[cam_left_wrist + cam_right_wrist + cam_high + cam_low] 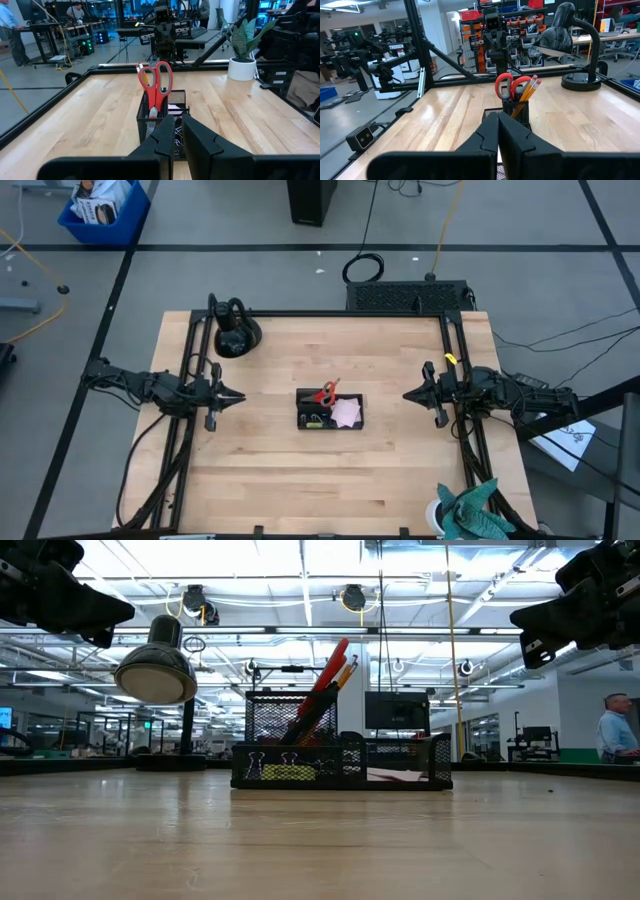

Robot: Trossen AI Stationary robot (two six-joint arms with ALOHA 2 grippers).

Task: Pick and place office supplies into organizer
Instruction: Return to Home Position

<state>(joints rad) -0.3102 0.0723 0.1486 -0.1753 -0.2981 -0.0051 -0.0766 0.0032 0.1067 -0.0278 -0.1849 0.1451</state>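
Note:
The organizer (330, 409), a black mesh tray with a taller cup, stands at the table's middle. Red-handled scissors (155, 82) and orange pencils (529, 91) stand upright in the cup, handles and ends up. Small black clips (272, 764) and a yellow-green piece (290, 773) sit in its near compartment. The pink notepad (347, 411) lies flat in its right part. My left gripper (240, 396) hovers level at the table's left and points at the organizer, with only a thin slit between its fingers (176, 122). My right gripper (407, 394) hovers level at the right, shut (498, 117), empty.
A black desk lamp (235, 335) stands at the table's far left corner, its domed head (156, 673) hanging over the table. A potted plant (470, 515) stands at the near right corner. A black frame rail (330, 313) borders the table. A person (618, 730) stands far off.

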